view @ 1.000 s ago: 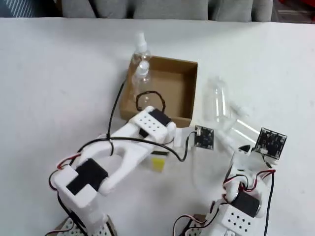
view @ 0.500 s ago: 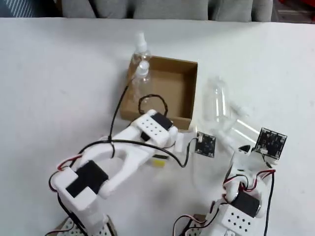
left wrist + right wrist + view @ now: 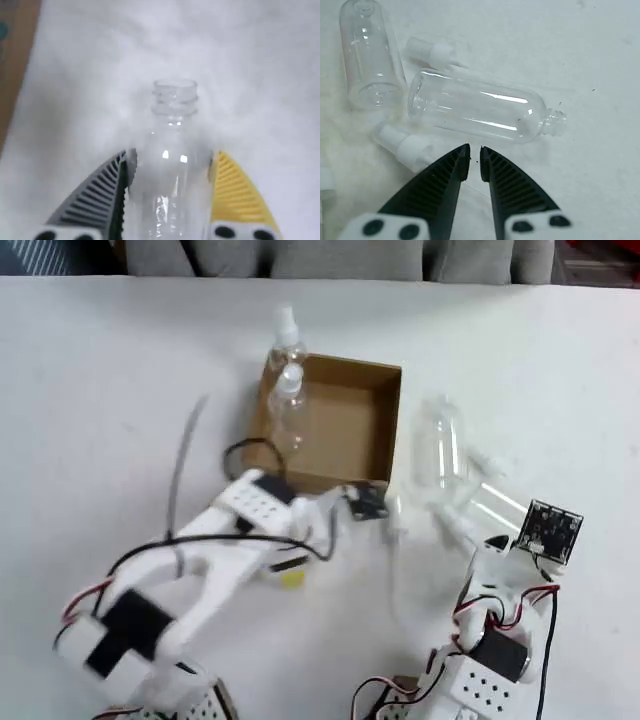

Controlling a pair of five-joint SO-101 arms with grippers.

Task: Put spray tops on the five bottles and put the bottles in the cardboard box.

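two fingers of the left gripper (image 3: 170, 161), one grey and one yellow, clamp the shoulder of a clear bottle (image 3: 174, 107). its threaded neck is bare, and it hangs over the white table (image 3: 100, 360) just off the near right corner of the cardboard box (image 3: 396, 420). the right gripper (image 3: 474, 154) has its black fingers drawn almost together around nothing, with a thin slit between them. it hovers further right of the box, above the loose parts. there, two more uncapped bottles lie on their sides, one long and glinting (image 3: 480, 107) and one nearer the box (image 3: 365, 55), with white spray tops (image 3: 437, 50) scattered beside them. open table runs wide to the left of the box and past its far wall up to the table's far edge. inside the box, at its far left corner, stands one bottle with a top on (image 3: 290, 405). another topped bottle (image 3: 285, 340) stands just beyond it, also inside the box.
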